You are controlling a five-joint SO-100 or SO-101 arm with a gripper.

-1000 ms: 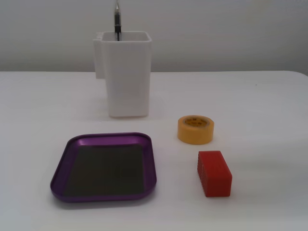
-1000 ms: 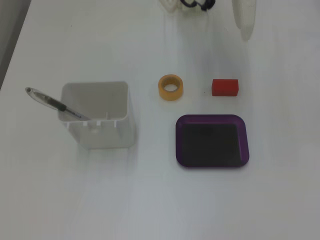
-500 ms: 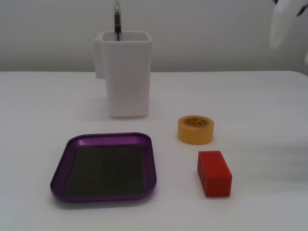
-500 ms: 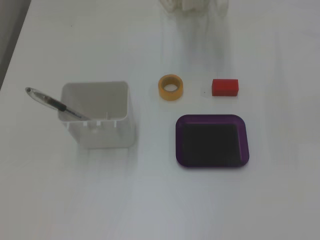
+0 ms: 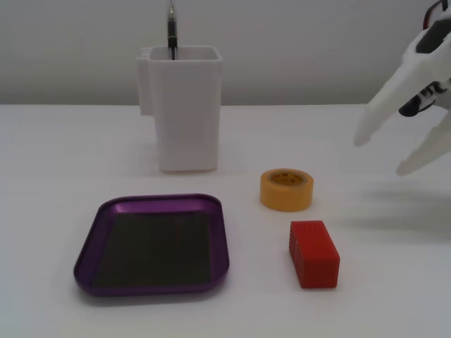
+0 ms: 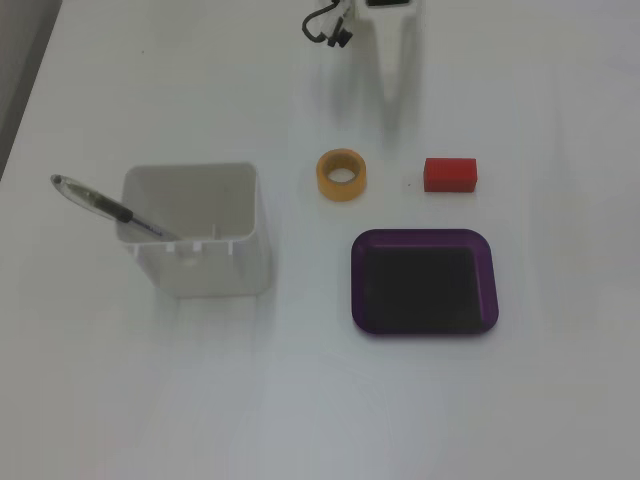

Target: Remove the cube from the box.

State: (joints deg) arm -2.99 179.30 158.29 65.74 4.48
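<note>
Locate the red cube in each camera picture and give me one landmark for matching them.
A fixed view, front on: the cube lies lower right on the table, outside the box, just below the tape roll.
A fixed view, from above: the cube lies right of centre, above the box.
Shared landmark: the tape roll, beside the cube in both.

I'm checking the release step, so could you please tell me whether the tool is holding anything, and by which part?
Nothing is held. The tool hangs open and empty above the table, apart from the cube, which lies on the table beside the box.
</note>
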